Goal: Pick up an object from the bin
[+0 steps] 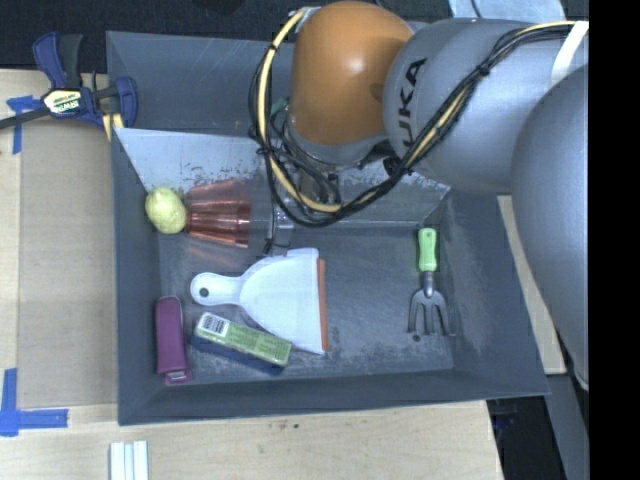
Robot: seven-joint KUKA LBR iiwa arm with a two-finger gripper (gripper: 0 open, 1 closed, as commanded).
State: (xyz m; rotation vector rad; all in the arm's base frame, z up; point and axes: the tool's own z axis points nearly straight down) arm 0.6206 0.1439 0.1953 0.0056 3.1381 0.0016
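My gripper (278, 230) hangs low under the orange wrist cover, near the bin's back wall at centre. It sits just right of a reddish see-through cup stack (220, 220) that lies on its side. Left of the cups rests a yellow-green ball (166, 210). Directly below the gripper lies a white dustpan (278, 298) with an orange lip, its handle pointing left. I see nothing held in the gripper.
A green labelled bar (243, 340) lies along the front, beside the dustpan. A purple tube (170, 340) lies in the front left corner. A green-handled hand rake (430, 283) lies at the right. The arm and its cables cover the bin's back right.
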